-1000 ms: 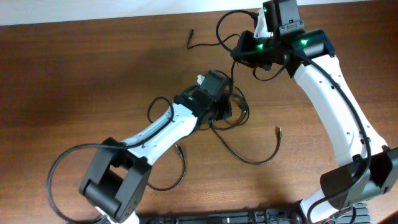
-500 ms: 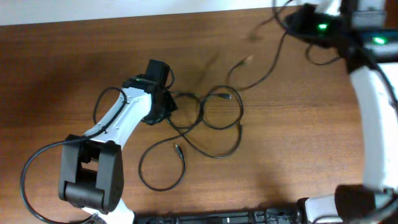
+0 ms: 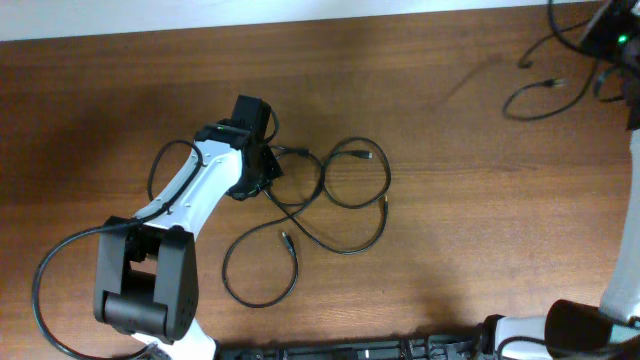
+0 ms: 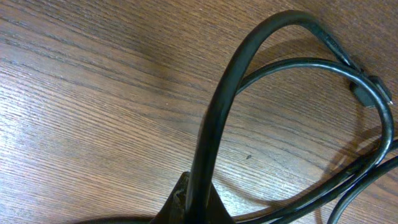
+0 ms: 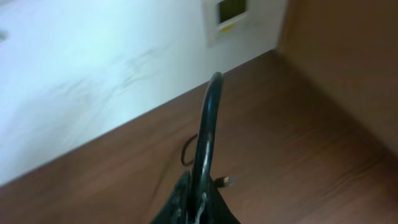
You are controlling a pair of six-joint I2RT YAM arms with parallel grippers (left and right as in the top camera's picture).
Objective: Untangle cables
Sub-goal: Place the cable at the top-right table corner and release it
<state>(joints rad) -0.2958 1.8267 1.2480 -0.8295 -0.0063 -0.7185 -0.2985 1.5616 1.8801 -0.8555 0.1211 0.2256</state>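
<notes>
Pinching a black cable (image 4: 214, 124) tight in my left gripper (image 4: 194, 208), right at the near-left edge of the tangle (image 3: 322, 185) lying mid-table (image 3: 120, 90). Way off past the far right corner, my right gripper (image 5: 198, 202) is clamped on 1 separate cable (image 5: 208, 118), well apart from it.

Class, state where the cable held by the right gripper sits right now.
In the overhead view, the cable loops at the top right corner beside the right gripper, apart from the tangle.
</notes>
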